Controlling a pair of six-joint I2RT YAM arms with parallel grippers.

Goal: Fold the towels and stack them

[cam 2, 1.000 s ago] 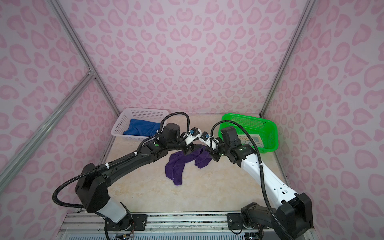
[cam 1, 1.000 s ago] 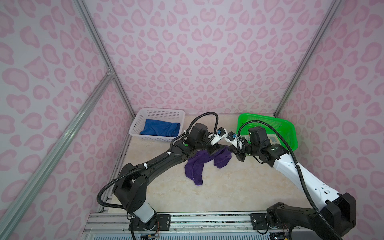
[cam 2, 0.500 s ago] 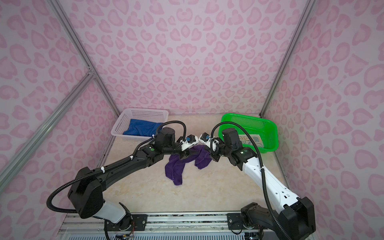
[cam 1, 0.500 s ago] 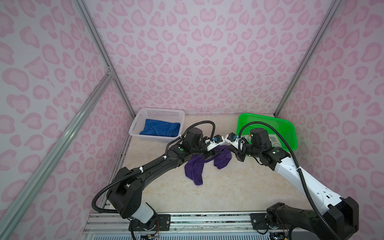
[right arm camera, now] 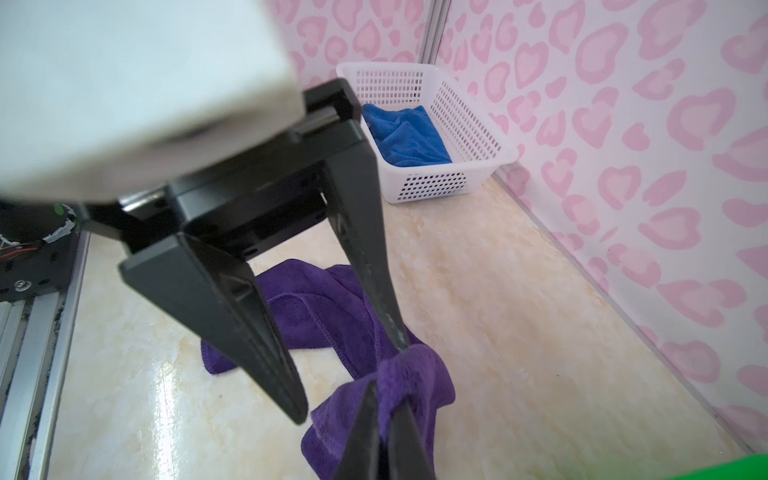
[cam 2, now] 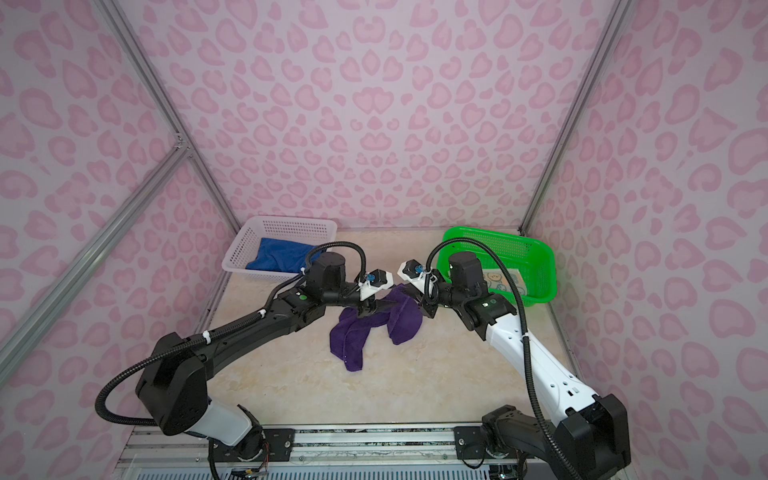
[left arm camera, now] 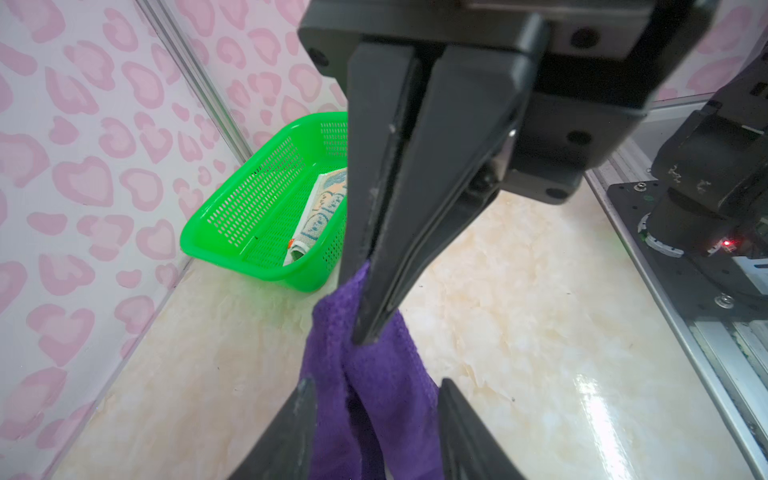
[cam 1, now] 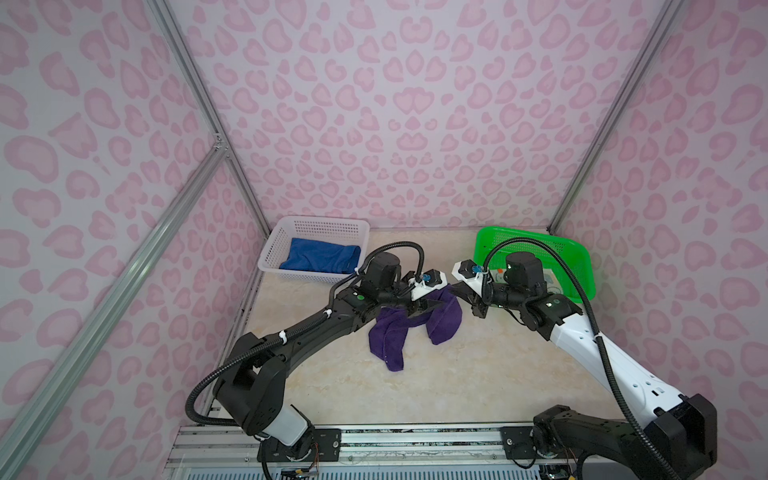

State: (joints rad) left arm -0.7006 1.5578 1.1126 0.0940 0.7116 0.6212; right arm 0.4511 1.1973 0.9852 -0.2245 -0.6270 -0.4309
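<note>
Where the bench reaches 10 o'clock, item one: white perforated basket, holding the blue towel, bunched rather than flat.

Item two: left arm, black, reaching from 7 o'clock toward the middle. The left claw is roughly half open, its two fingers standing either side of the hanging purple towel and clamping nothing. In the right wrist view one fingertip touches the bunched cloth.

Item three: purple towel, just off centre toward 12 o'clock, crumpled. One long fold trails on the bench toward 6 o'clock, a shorter lobe lies at its 3 o'clock side, and the upper edge is lifted off the surface.

Item four: right arm, white and black, reaching in from 5 o'clock. The right claw is closed tight, pinching a raised bunch of the purple towel's edge, close beside the left claw.

Item five: green perforated basket, at 2 o'clock, containing the rabbit-print towel, folded, lying flat on the basket floor, well apart from the other two towels. Both baskets sit upright on the bench.
</note>
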